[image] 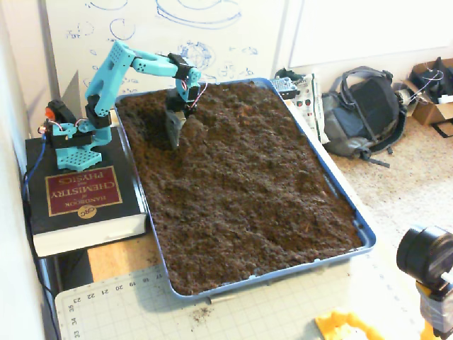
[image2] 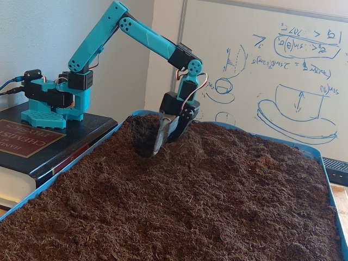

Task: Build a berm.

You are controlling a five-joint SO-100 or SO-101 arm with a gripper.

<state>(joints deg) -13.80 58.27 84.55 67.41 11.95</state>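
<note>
We see the teal arm's grey tool (image2: pixel 158 149) planted tip-down in the loose dark brown soil (image: pixel 248 184) of the shallow blue plastic tray (image: pixel 345 205). It appears like a blade, but we cannot tell whether it is a single blade or fingers, or whether any fingers are fully together, because soil covers the tip.

The berm (image2: pixel 190 142) is only a low mound of the same crumbly soil, heaped directly against the tool on the side away from the arm's base; a dark scooped hollow (image2: pixel 138 136) lies on the opposite side.

Risks, in our judgement:
- The mound may slump into the hollow when the tool lifts, since the material is loose.
- A deep stroke may jam the tip against the tray floor and strain the arm.
- A push toward the nearby tray wall behind the tool may spill soil over the rim.

Limits of visibility: tip depth, tray floor and the mound's far flank are hidden. The ridge outline blends into surrounding soil in both fixed views.
</note>
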